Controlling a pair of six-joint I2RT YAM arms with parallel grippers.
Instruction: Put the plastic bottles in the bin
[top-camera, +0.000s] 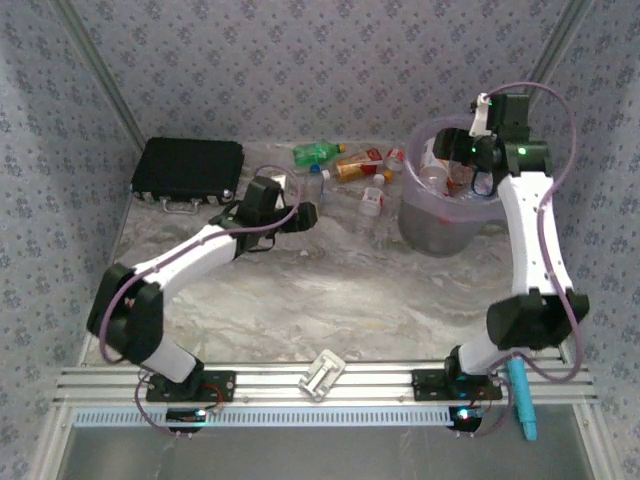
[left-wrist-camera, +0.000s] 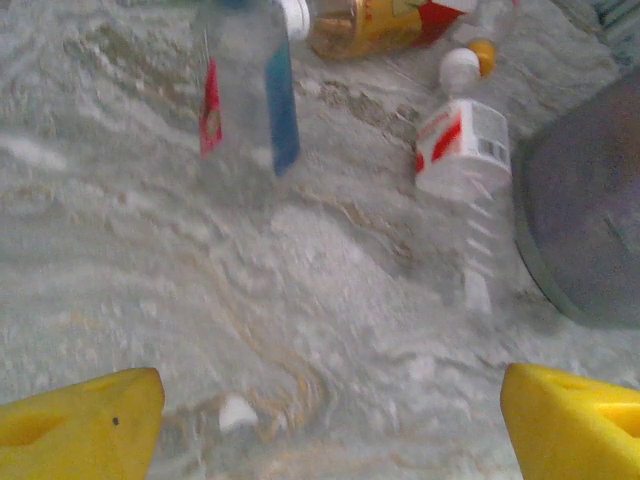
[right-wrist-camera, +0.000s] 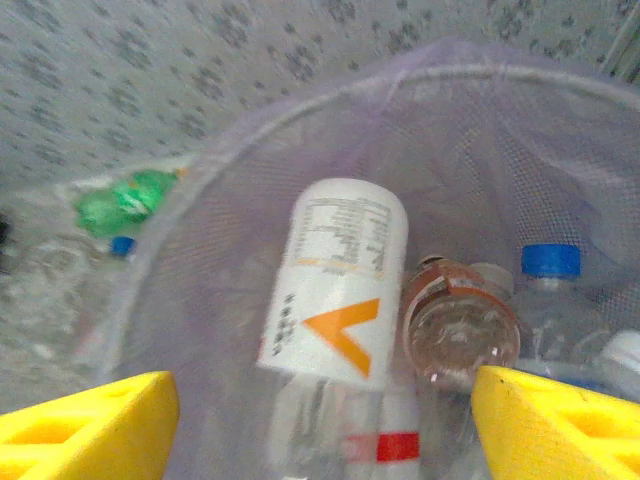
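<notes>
Right claw (right-wrist-camera: 325, 425): spread, empty, above bin (right-wrist-camera: 440, 68). Left claw (left-wrist-camera: 330, 420): spread, empty, left of bin, near clear bottle (left-wrist-camera: 462, 170). Plastic bottles (right-wrist-camera: 340, 280) inside bin.

Soft, even, dimmish light with faint shadows; both wrist views are motion-blurred.

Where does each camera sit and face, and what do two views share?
Top external: above and behind the bases, looking down over the table; both arms whole.
Left wrist: faces down at a clear bottle on the table; yellow fingers of the left gripper frame the bottom.
Right wrist: faces down into the bin; yellow fingers of the right gripper show.
Shared: top and right wrist show the green bottle.
</notes>
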